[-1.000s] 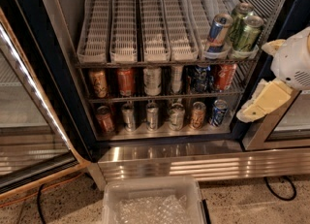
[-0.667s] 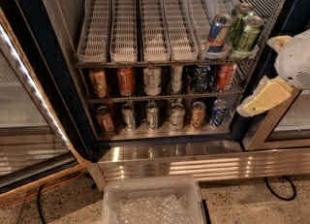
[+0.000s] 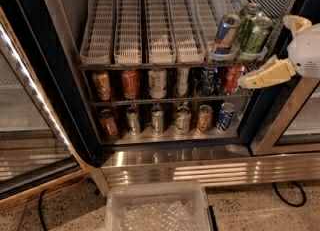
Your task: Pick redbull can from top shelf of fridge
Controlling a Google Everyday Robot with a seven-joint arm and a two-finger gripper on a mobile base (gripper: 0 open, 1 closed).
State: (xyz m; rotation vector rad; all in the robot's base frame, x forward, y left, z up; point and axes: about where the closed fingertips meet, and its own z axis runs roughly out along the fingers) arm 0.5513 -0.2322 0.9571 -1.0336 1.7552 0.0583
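Observation:
The redbull can (image 3: 226, 33), slim, blue and silver, stands at the front of a lane on the right of the top shelf (image 3: 150, 30), a sloped rack of white slotted lanes. Two wider green cans (image 3: 255, 32) stand just right of it. My gripper (image 3: 266, 51) is at the right edge of the fridge (image 3: 65, 75), right of the green cans and a little below them. It is open and empty. One yellowish finger (image 3: 265, 75) points left under the shelf's front edge; the other (image 3: 297, 22) is up by the door frame. It touches no can.
Two lower wire racks hold rows of mixed cans (image 3: 157, 82). The open glass door (image 3: 30, 125) juts out on the left. A clear plastic bin (image 3: 157, 210) sits on the floor before the ribbed steel base (image 3: 200, 167). A second door frame (image 3: 285, 120) stands at the right.
The gripper has risen from the level of the middle rack to the top shelf's front edge, staying at the right side. The cans have not moved.

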